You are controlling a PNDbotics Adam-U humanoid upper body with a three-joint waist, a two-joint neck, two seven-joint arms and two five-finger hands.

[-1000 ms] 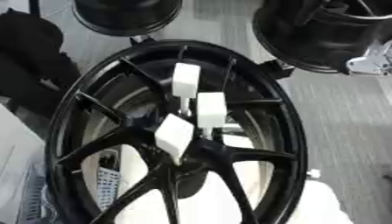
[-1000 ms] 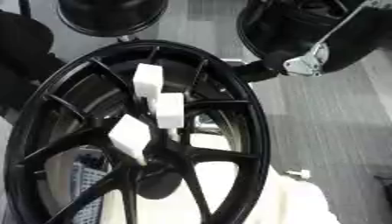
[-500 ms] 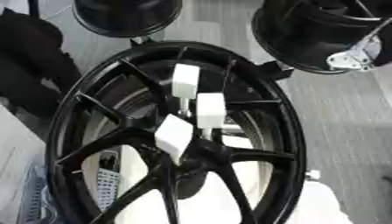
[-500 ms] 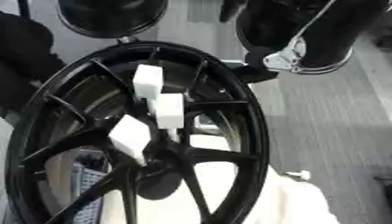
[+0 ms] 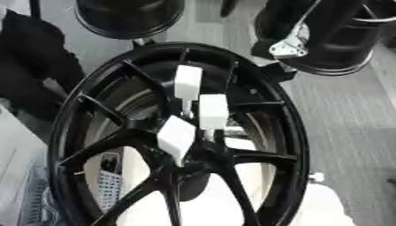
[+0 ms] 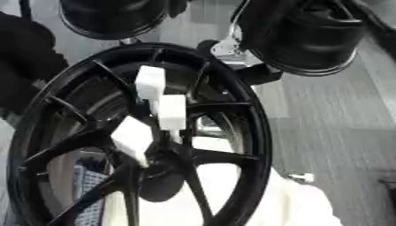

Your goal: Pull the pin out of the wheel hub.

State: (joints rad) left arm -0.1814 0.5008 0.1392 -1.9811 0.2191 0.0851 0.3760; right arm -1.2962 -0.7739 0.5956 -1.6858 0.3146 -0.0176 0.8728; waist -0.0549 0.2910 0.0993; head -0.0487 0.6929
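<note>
A large black spoked wheel hub (image 5: 93,114) fills the middle of both views, tilted toward me. Three white block-shaped pins stand out of its centre: an upper one (image 5: 188,82), a middle one (image 5: 213,111) and a lower one (image 5: 176,134). My right arm comes in from the upper right, showing a silver joint (image 5: 290,44). The dark right hand (image 5: 277,73) hangs just outside the hub's upper right rim, apart from the pins. My left hand shows in neither view.
Two more black wheels stand behind, one at the upper left (image 5: 127,17) and one at the upper right (image 5: 348,53). A white support (image 5: 325,207) shows under the hub at the lower right. A dark bulky shape (image 5: 31,66) lies at the left.
My right arm has swung leftward from the right edge to the hub's upper right rim. The hub and its three white pins have stayed put.
</note>
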